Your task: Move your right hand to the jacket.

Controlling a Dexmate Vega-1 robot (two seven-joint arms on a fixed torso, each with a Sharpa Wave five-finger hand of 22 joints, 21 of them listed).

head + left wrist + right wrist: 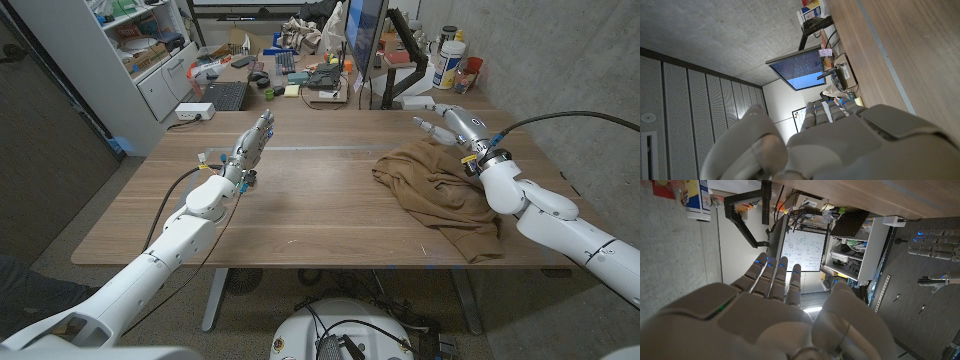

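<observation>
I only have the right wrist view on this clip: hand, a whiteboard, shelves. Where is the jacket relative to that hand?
Observer: In the head view the brown jacket lies crumpled on the table, with the right hand above its far edge.
Operator: Are the fingers on the fabric?
Observer: They point past it toward the table's far edge, spread, holding nothing; whether the wrist touches the cloth I cannot tell.
Operator: And the left hand?
Observer: The left hand is over bare wood on the other side, well apart from the jacket, fingers extended and empty.

No legible text anywhere; writing on the monitor [801, 70], whiteboard [801, 250] and blue-and-white carton [698, 197] too small to read.
</observation>
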